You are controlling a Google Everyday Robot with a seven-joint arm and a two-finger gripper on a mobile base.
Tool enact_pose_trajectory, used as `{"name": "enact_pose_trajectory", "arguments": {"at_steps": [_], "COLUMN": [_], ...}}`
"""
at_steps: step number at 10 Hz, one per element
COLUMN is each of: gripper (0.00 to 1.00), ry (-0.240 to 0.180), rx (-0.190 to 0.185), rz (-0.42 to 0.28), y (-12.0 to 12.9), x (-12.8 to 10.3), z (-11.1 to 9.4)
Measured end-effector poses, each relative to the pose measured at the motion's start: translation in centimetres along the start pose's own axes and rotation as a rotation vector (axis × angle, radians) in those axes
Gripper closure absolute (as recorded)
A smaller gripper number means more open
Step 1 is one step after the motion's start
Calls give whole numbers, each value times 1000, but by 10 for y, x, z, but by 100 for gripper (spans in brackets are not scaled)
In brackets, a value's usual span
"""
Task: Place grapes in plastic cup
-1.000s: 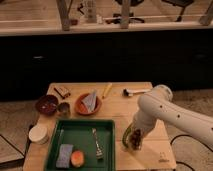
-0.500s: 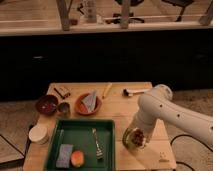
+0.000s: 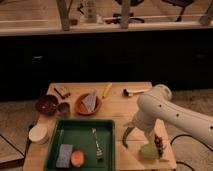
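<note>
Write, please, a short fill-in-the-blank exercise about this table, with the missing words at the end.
1. The fork lies inside the green ____.
2. The gripper hangs low over the pale green plastic ____.
3. The dark bunch close beside that cup is ____.
4. Next to the sponge lies a round fruit whose colour is ____.
Missing words: tray; cup; grapes; orange.

**Office-like robot test area**
Wheeled chair bases (image 3: pixel 131 19) stand beyond a dark low partition (image 3: pixel 100 55). In front, a small wooden tabletop (image 3: pixel 117 107) carries a green tray (image 3: pixel 85 121) and small bowls (image 3: pixel 46 104), with a white robot arm's (image 3: pixel 170 112) claw (image 3: pixel 149 139) at its near right corner.
</note>
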Motion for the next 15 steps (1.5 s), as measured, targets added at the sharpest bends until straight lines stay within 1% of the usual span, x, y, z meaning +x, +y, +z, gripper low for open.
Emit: {"name": "enact_pose_trajectory", "arguments": {"at_steps": [6, 13, 15], "gripper": [20, 20, 20], "ry": [0, 6, 6], "rx": [3, 46, 47], "rz": [-10, -20, -18], "y": [1, 2, 3], "x": [-1, 2, 2], "z": [-2, -8, -8]}}
